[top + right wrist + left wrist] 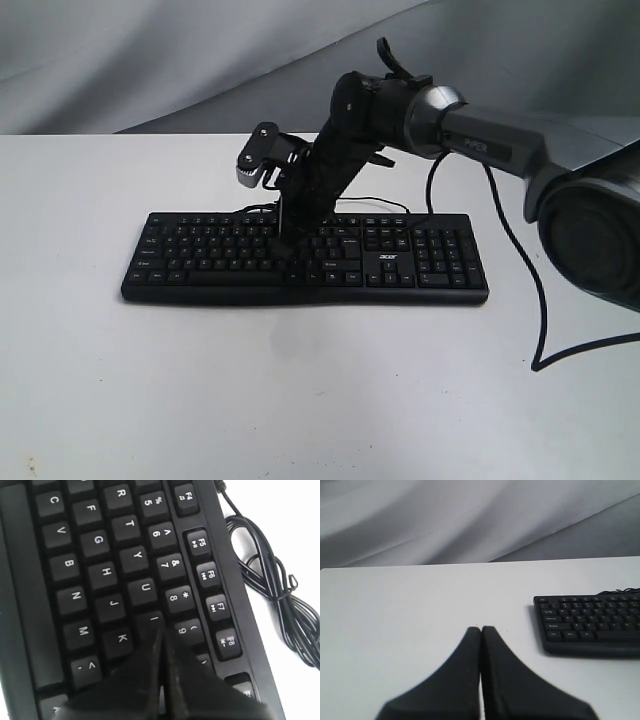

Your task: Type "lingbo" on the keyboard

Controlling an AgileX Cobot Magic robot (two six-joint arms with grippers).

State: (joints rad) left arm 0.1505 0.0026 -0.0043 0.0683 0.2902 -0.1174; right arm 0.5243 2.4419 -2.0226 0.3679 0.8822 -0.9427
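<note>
The black keyboard [400, 262] with white legends lies across the middle of the white table. My right gripper [283, 244] reaches down onto its middle rows, shut with nothing between the fingers. In the right wrist view the shut tips of the right gripper [161, 631] rest at the I key [152, 621], beside K and 9. My left gripper [481, 629] is shut and empty over bare table, well to the side of the keyboard's [592, 625] left end. The left gripper does not show in the exterior view.
The keyboard's thin black cable [272, 587] lies bundled behind its rear edge. A thick black arm cable [525, 290] hangs down to the table at the right. Grey cloth [150, 60] backs the table.
</note>
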